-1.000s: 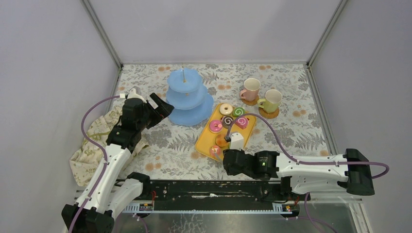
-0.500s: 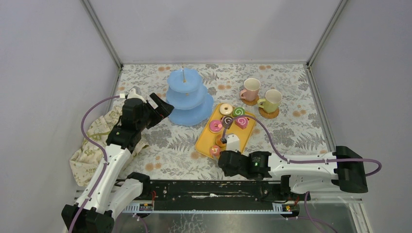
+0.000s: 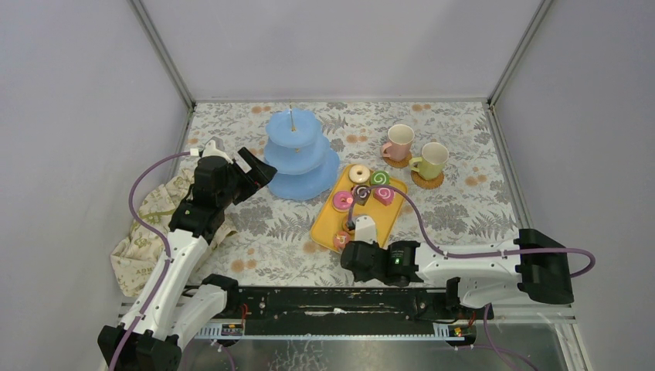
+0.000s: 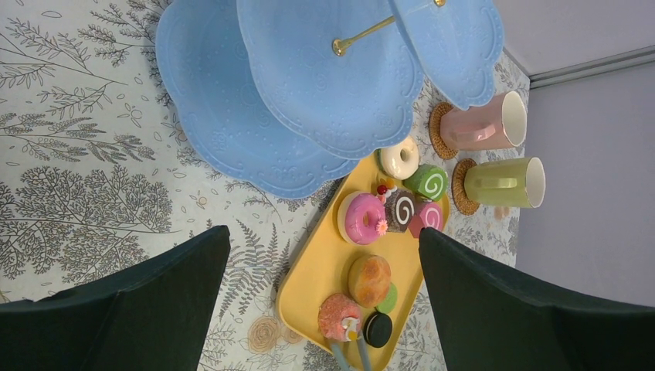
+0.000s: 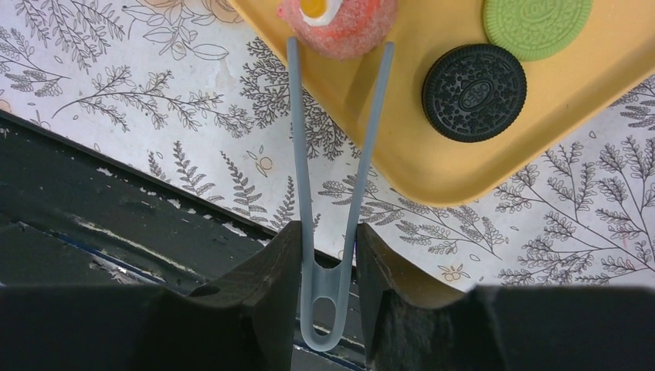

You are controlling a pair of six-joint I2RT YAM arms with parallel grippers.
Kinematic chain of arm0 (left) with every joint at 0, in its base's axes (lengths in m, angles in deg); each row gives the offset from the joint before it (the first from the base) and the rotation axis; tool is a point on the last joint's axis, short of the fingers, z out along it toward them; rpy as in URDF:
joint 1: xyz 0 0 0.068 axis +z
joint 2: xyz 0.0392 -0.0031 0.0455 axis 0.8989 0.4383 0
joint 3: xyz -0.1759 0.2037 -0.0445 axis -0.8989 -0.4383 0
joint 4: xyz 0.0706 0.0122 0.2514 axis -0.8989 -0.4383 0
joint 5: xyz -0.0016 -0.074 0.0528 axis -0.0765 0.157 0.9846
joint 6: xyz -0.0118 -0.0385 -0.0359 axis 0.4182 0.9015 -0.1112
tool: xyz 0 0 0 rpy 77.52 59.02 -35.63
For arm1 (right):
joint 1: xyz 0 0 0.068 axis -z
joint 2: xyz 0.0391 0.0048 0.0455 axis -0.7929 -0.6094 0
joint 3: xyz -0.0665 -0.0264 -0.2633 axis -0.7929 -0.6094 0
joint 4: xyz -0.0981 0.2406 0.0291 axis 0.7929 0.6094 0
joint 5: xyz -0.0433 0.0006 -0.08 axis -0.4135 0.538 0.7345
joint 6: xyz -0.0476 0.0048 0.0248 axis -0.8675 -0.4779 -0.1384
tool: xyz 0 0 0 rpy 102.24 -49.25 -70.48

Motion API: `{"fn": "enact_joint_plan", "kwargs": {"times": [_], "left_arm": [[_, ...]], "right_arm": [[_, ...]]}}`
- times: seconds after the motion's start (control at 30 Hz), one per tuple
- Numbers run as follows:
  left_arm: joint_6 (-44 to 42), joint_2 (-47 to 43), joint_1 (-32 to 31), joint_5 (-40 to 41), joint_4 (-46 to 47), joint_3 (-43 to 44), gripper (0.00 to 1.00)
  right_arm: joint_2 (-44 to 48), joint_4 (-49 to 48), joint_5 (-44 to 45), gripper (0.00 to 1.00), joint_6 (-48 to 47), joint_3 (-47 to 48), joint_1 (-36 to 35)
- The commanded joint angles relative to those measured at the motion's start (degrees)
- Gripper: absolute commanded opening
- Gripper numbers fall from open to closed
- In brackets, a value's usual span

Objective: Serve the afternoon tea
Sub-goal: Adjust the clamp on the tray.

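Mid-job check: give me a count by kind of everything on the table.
pastries: 9
mugs: 2
coasters: 2
stand: 1
tray: 1
tongs: 1
cloth: 1
Total: 17

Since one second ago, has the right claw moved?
Yes. The right claw, holding the tongs, has shifted left and lower, measured against the yellow tray, which stayed put.

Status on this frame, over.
Left gripper open, empty, facing stand. Right gripper shut on tongs, tips straddling pink pastry on yellow tray. Stand bare; nothing in the way.
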Motion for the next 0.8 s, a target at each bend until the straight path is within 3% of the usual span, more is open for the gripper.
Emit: {"fn": "enact_joint_plan", "kwargs": {"times": [0.0, 0.77], "left_arm": [[0.05, 0.01, -0.04, -0.84, 3.62, 0.46, 1.00], [-0.13, 1.23, -0.09, -1.17, 4.50, 0.78, 1.00]], "right_arm": [[-1.12, -1.64, 2.51, 0.38, -0.37, 3.28, -0.49], [-7.10, 1.24, 6.46, 0.45, -0.60, 8.17, -0.47]]}}
